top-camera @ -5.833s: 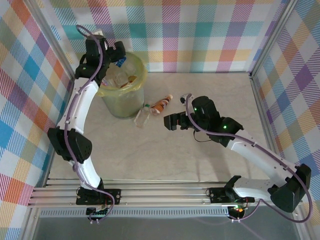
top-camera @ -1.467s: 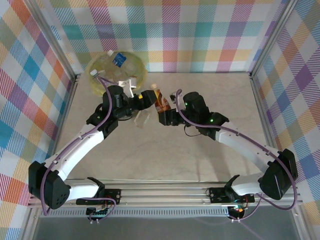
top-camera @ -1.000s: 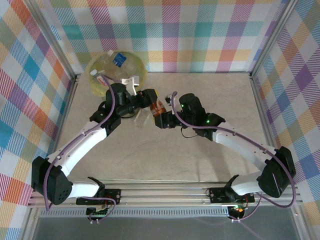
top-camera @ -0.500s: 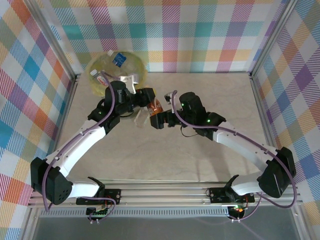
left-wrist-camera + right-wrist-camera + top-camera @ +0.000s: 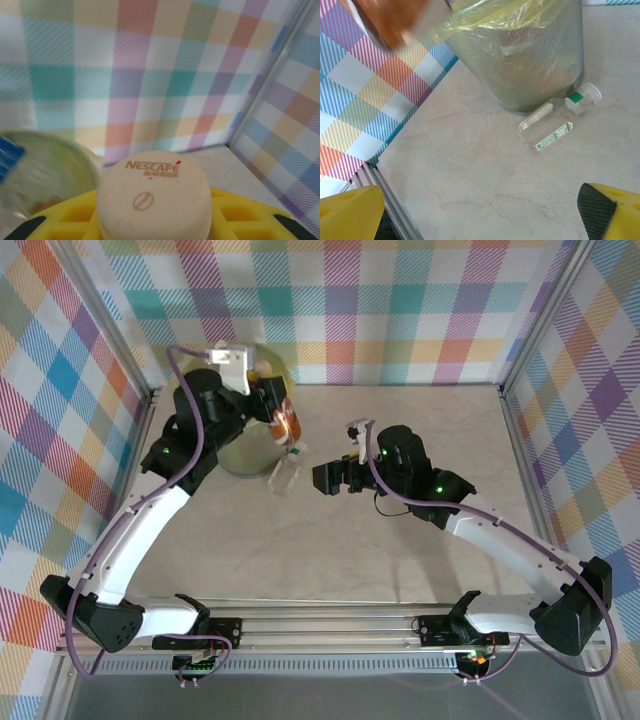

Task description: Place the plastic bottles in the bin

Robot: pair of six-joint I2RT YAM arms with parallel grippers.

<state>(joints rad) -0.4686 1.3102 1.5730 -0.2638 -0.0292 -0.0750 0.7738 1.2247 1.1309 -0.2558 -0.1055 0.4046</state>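
My left fingers [image 5: 276, 410] are closed tight on the orange-labelled bottle [image 5: 286, 427], holding it in the air at the right side of the bin [image 5: 238, 452], up near its rim. From my left wrist I see the bottle's cream cap [image 5: 152, 195], printed NESCAFÉ, wedged between my yellow pads, with the bin's bag-lined mouth low on the left. My right fingers [image 5: 322, 478] are spread wide with nothing in them, hovering over the desk [image 5: 400, 570] a little right of the bin. A clear bottle [image 5: 287, 468] with a white cap lies on its side on the desk just beside the bin's foot, between the bin and my right fingers.
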